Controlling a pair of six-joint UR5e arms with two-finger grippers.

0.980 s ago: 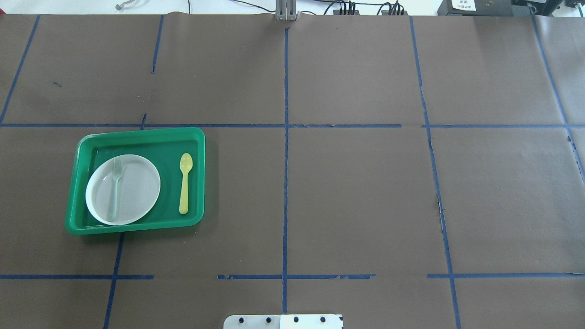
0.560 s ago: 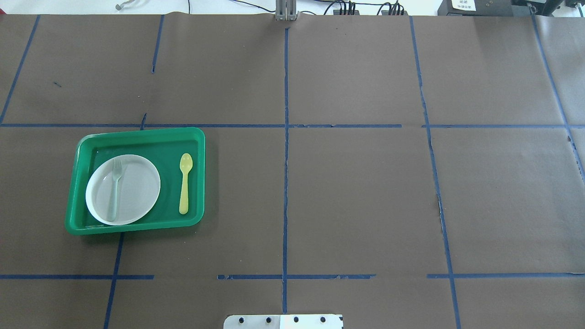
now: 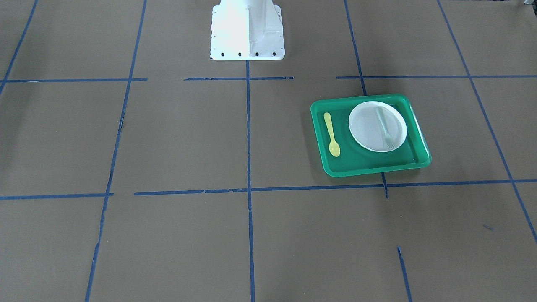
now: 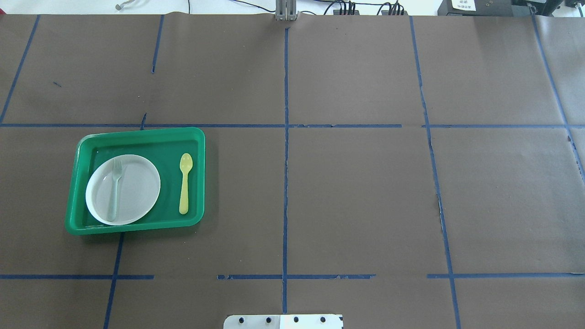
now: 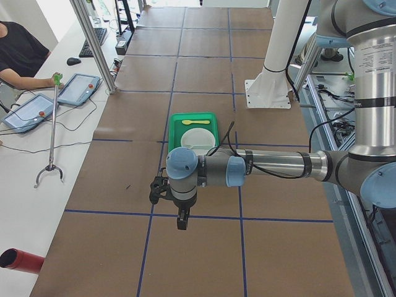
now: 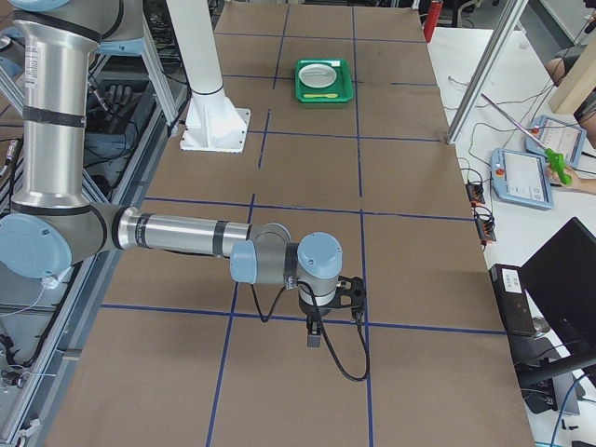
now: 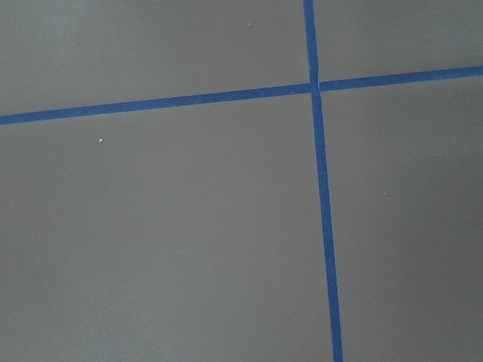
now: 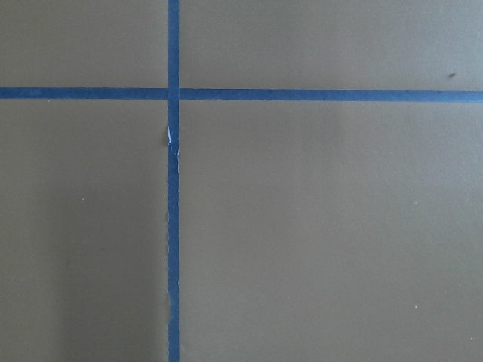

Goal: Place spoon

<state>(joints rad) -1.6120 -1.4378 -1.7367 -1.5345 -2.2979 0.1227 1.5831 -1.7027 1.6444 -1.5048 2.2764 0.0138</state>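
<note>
The small yellow spoon lies flat on the floor of a green tray, to the right of a white plate, bowl end pointing away from the robot. It also shows in the front-facing view. No gripper is near it. My left gripper shows only in the exterior left view, hanging over bare table well short of the tray; I cannot tell whether it is open or shut. My right gripper shows only in the exterior right view, far from the tray; I cannot tell its state either. Both wrist views show only brown paper and blue tape.
A pale grey-blue fork lies on the white plate. The table is covered in brown paper with a blue tape grid. The robot's white base stands at the near middle edge. An operator sits beside the table in the exterior left view.
</note>
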